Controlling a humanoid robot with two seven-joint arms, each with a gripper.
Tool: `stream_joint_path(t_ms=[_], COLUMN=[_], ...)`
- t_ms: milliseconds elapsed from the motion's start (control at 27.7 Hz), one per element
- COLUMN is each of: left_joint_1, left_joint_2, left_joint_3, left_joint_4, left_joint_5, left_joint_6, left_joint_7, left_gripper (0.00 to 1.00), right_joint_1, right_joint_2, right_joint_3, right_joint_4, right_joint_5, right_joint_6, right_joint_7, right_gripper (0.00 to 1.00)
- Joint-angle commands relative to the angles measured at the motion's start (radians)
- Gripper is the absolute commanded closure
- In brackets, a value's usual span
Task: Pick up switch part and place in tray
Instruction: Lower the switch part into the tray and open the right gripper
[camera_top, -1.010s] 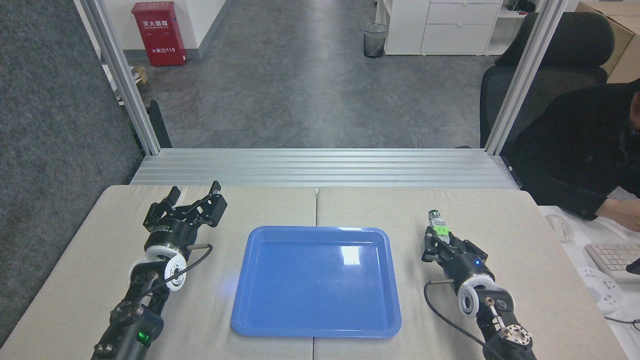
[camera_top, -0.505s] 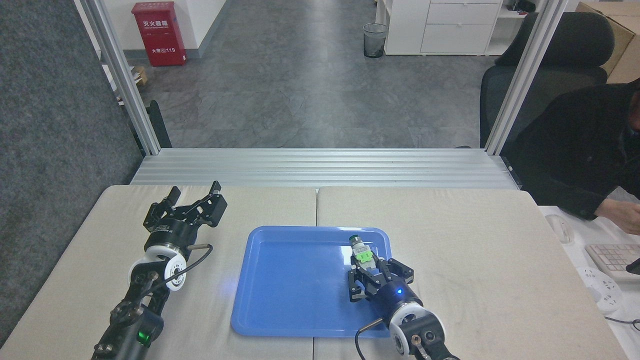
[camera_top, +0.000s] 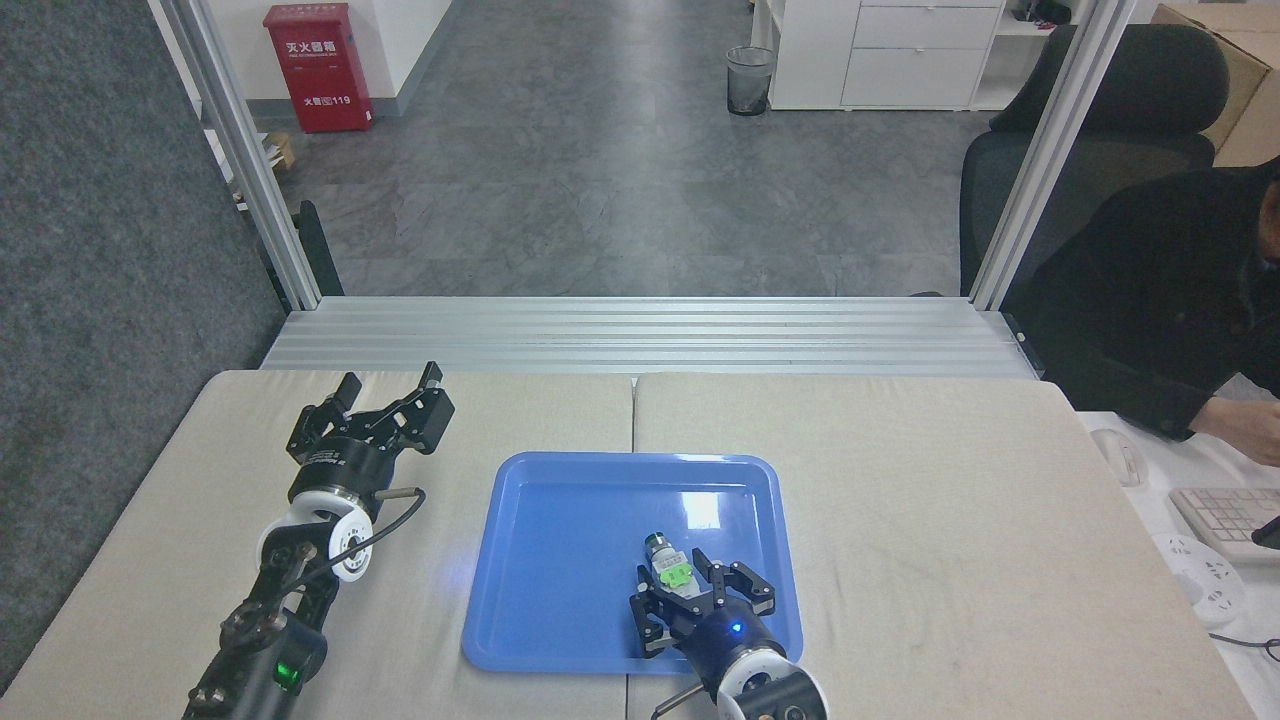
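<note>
Since the right gripper (camera_top: 690, 598) has let go of the switch part (camera_top: 668, 568) in the blue tray (camera_top: 560, 560), I'd lift gently before moving away; left gripper (camera_top: 390, 395) sits spread, empty.

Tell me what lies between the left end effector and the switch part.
In the head view, bare table pad, then the tray's rim and empty blue floor, separate the left end effector from the switch part.
</note>
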Motion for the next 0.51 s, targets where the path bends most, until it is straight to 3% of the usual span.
stream_joint_path(t_ms=[0, 144, 216, 325, 469], left_joint_1=[0.000, 0.000, 0.000, 0.000, 0.000], left_joint_2=[0.000, 0.000, 0.000, 0.000, 0.000], left_joint_3=[0.001, 0.001, -0.001, 0.001, 0.001], left_joint_4=[0.000, 0.000, 0.000, 0.000, 0.000], left_joint_5=[0.000, 0.000, 0.000, 0.000, 0.000], left_joint_6=[0.000, 0.000, 0.000, 0.000, 0.000], left_joint_7=[0.001, 0.001, 0.001, 0.001, 0.001], left_gripper=[0.00, 0.00, 0.00, 0.00, 0.00], right_joint_1=[-0.089, -0.178, -0.221, -0.226, -0.209], right_joint_2=[0.057, 0.028, -0.076, -0.195, -0.298], right_joint_3=[-0.112, -0.248, -0.360, -0.432, -0.446], right_joint_4=[-0.001, -0.007, -0.005, 0.004, 0.022], right_joint_5=[-0.098, -0.120, -0.121, -0.121, -0.126], right_joint_6=[0.002, -0.026, -0.101, -0.193, -0.226], right_joint_7=[-0.007, -0.007, -0.015, -0.056, -0.116], right_gripper=[0.00, 0.00, 0.00, 0.00, 0.00])
